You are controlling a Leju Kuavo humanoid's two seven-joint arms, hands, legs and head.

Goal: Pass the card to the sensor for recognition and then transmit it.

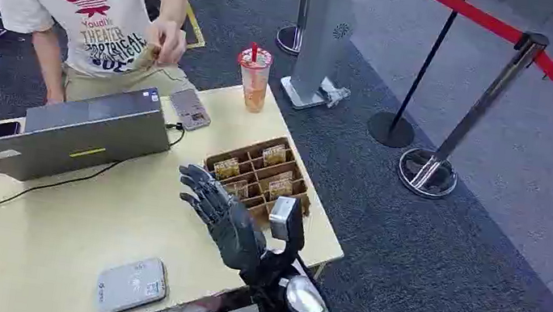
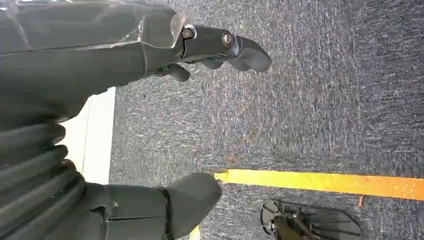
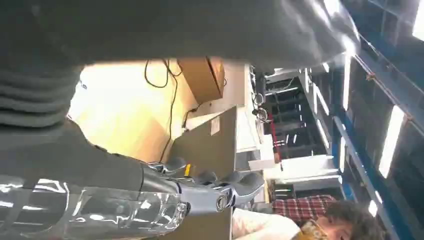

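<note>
sensor (image 1: 131,284), a flat grey pad, lies on the table (image 1: 84,227) near its front edge, to the left of the right hand (image 1: 221,209) and nearer the robot than it. card: i cannot tell where it is. the right hand is raised above the table with its fingers (image 1: 195,185) spread and nothing in them; the right wrist view shows them fanned out in the air too. just beyond and to the right of this hand sits a brown tray (image 1: 296,177) split into compartments, several of them holding small packets. a black cable (image 1: 32,187) runs over the table to the hand's left. farther left and beyond stands an open laptop (image 1: 80,133), with a phone (image 1: 190,109) behind its right corner. past the tray a drink cup (image 1: 254,78) with a red straw stands at the far edge. a person (image 1: 90,7) sits behind the laptop, one hand lifted and pinching something too small to tell. the left hand (image 2: 75,75) hangs over grey carpet (image 2: 325,100), thumb and fingers apart, holding nothing.
</note>
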